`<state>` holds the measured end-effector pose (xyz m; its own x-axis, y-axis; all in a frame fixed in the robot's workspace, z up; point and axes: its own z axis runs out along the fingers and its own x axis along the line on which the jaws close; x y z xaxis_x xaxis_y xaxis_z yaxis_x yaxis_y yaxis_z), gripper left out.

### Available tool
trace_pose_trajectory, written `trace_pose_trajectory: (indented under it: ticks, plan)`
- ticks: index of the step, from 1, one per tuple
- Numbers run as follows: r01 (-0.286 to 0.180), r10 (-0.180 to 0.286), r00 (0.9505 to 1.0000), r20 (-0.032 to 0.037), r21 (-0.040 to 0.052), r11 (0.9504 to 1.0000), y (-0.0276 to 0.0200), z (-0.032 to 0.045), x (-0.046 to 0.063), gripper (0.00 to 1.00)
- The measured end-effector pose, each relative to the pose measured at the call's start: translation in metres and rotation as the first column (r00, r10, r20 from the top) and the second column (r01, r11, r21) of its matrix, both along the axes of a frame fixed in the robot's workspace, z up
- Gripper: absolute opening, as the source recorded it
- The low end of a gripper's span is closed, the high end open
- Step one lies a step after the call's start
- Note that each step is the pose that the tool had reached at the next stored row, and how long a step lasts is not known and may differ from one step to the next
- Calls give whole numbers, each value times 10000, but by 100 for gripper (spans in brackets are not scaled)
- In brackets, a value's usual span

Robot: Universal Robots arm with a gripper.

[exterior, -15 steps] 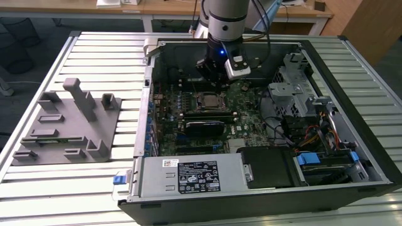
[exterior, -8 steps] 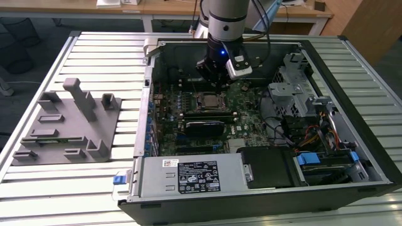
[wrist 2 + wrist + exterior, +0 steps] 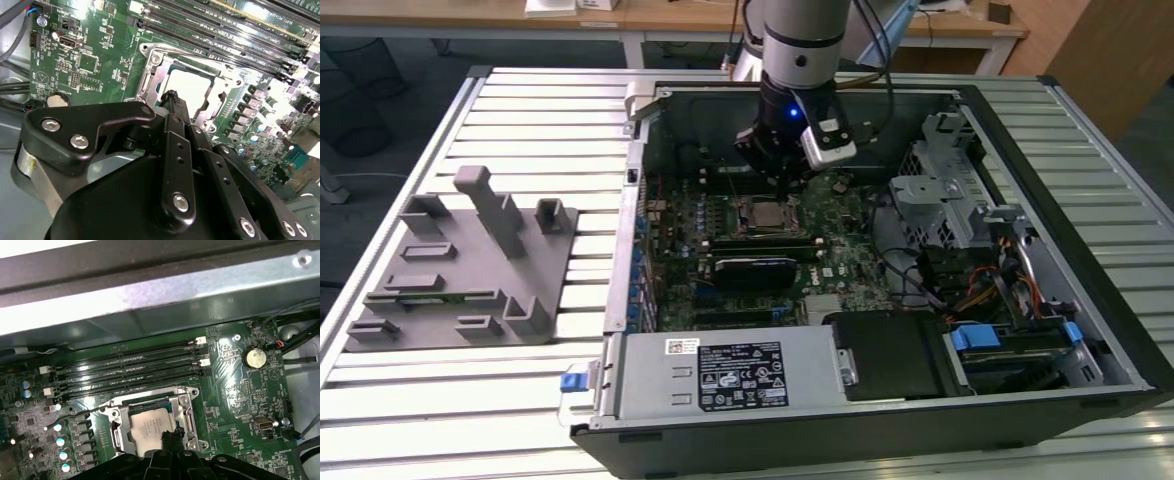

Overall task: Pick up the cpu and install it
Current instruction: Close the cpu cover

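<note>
At the exterior view's left a grey rack (image 3: 460,265) stands on the table (image 3: 520,100). Right of it is the open case (image 3: 854,445), with the cpu (image 3: 765,213) lying flat in its socket (image 3: 186,415), silver top up. The gripper (image 3: 783,185) hangs over the chip's edge, fingers pinched together and empty; I cannot tell whether they touch.

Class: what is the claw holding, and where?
Nothing, it seems: the claw sits closed over the silvery square cpu, which lies flat in its metal socket frame.
</note>
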<state>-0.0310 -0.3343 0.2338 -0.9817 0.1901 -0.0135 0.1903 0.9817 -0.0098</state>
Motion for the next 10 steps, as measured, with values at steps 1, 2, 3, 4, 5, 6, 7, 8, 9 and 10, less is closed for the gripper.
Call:
trace_pose_trajectory:
  ticks: [1, 2, 3, 4, 5, 6, 7, 8, 9, 10]
  plan:
    - [-10, 10, 10000, 0, -1, 10000, 0, 0, 0, 11]
    - [-10, 10, 10000, 0, -1, 10000, 0, 0, 0, 11]
    - [-10, 10, 10000, 0, -1, 10000, 0, 0, 0, 11]
    - [-9, 9, 10000, 1, -1, 10000, 0, -1, -1, 11]
    - [-9, 9, 10000, 1, 0, 10000, 0, -1, -3, 11]
    - [-16, 16, 10000, 2, 1, 10000, 0, -3, -8, 11]
    - [-33, 33, 10000, 2, 1, 10000, -1, -7, -15, 11]
    - [-60, 60, 10000, 1, 1, 10000, -5, -11, -22, 11]
    - [-94, 94, 10000, 1, -1, 10000, -11, -16, -27, 11]
    - [-133, 133, 9999, 0, -1, 9999, -19, -21, -31, 11]
